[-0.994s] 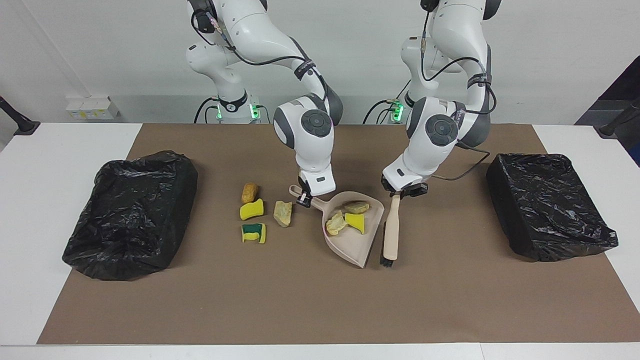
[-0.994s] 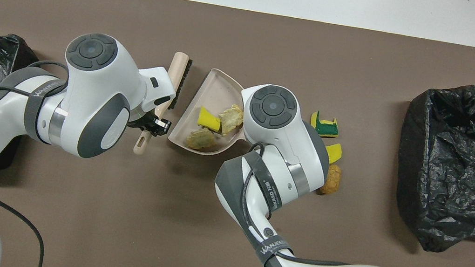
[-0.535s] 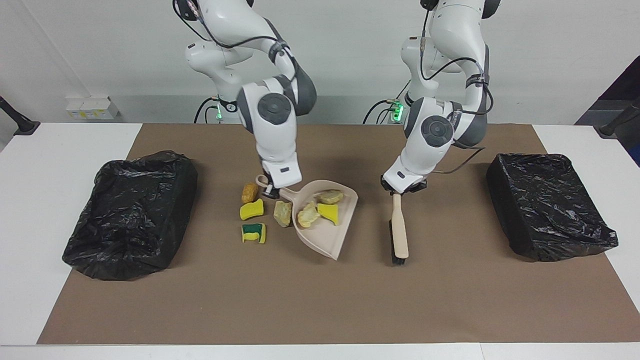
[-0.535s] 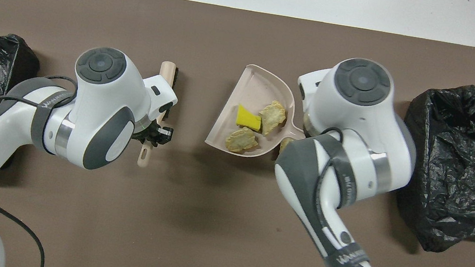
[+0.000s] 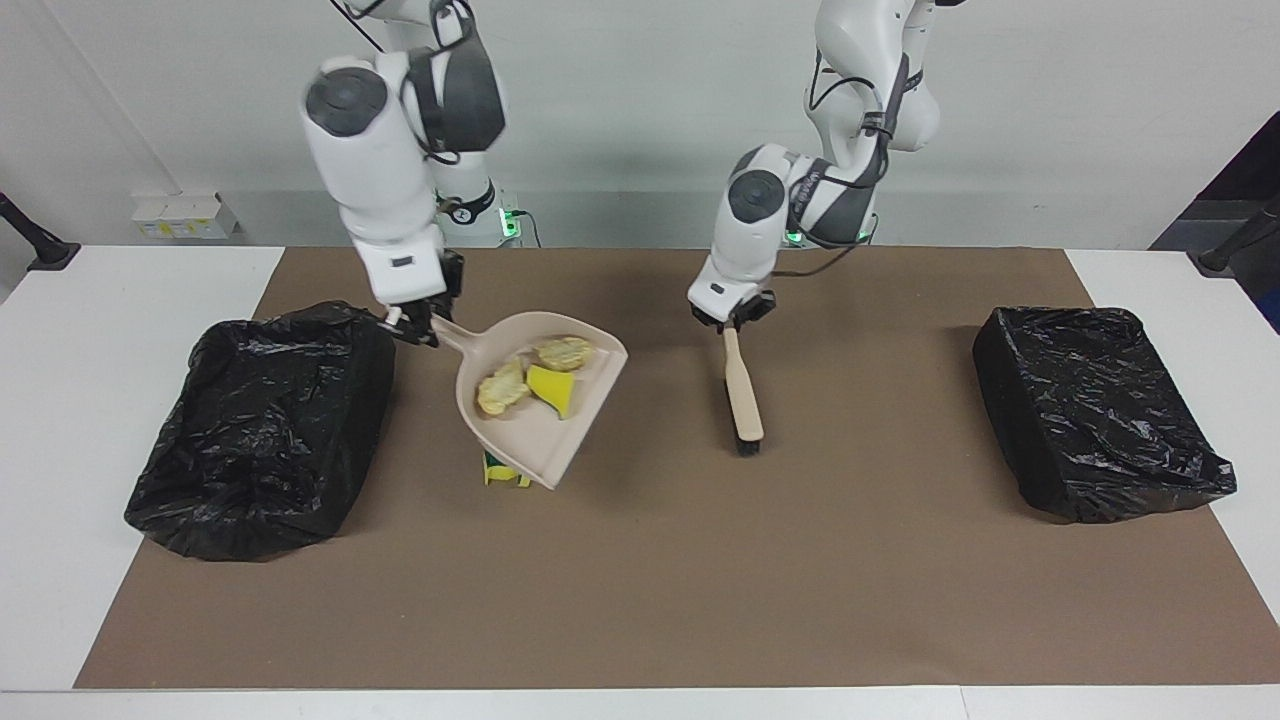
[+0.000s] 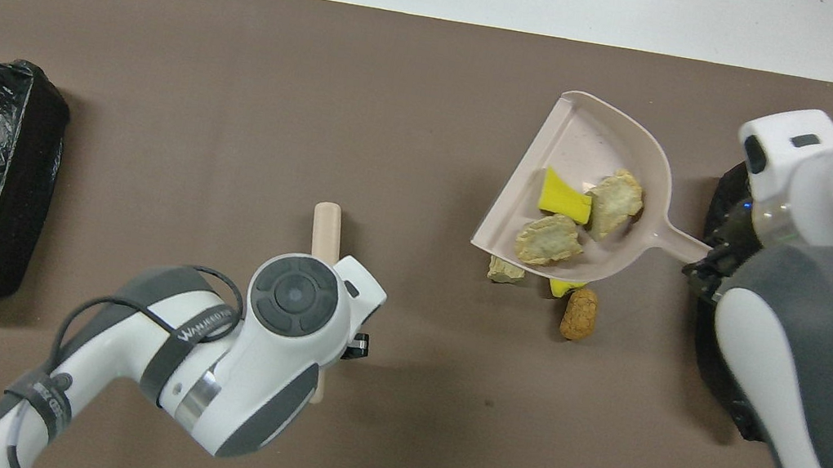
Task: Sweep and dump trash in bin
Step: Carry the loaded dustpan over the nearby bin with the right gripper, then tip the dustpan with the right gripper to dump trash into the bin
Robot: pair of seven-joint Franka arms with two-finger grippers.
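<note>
Right gripper (image 5: 412, 325) grips raised dustpan (image 5: 535, 420) beside bin (image 5: 260, 440)

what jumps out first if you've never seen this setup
The beige plastic dustpan, raised over the brown mat in the right gripper, carries three trash pieces beside the black-bagged bin. The left gripper holds the beige black-bristled hand brush mid-table.

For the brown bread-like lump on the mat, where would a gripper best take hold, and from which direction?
Grip the brown bread-like lump across its narrow middle, coming straight down from above. It lies flat on the brown mat as an elongated oval, so its short width probably suits two fingers. The raised dustpan overhangs the pieces next to it; the side nearer the robots looks open.
</note>
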